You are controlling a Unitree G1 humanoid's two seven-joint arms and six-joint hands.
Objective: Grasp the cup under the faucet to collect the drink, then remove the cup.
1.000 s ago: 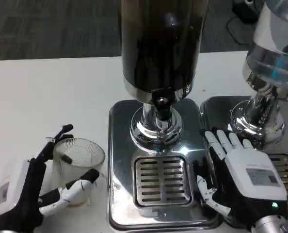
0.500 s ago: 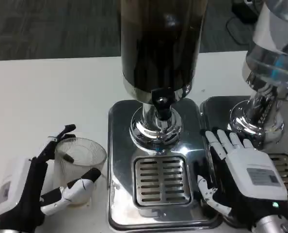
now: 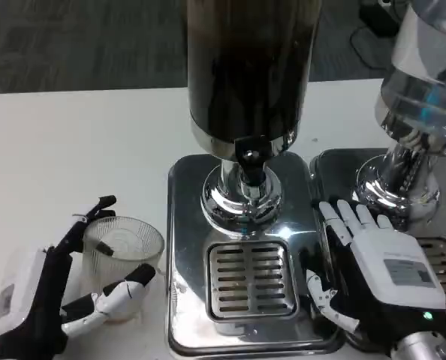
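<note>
Clear ribbed plastic cup (image 3: 122, 251) on white bench (image 3: 73, 150) | left hand (image 3: 54, 289) fingers around it | right hand (image 3: 377, 274) fingers spread flat, holding nothing

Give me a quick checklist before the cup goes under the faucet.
1. Left robot hand around clear cup: fingers on both sides, firm grip cannot tell.
2. Cup upright: ok.
3. Cup empty: looks so, ok.
4. Drip grate under the faucet free: ok.
5. Right robot hand out of the cup's path, resting on the tray's right edge: ok.
6. Dark drink in dispenser: ok.
</note>
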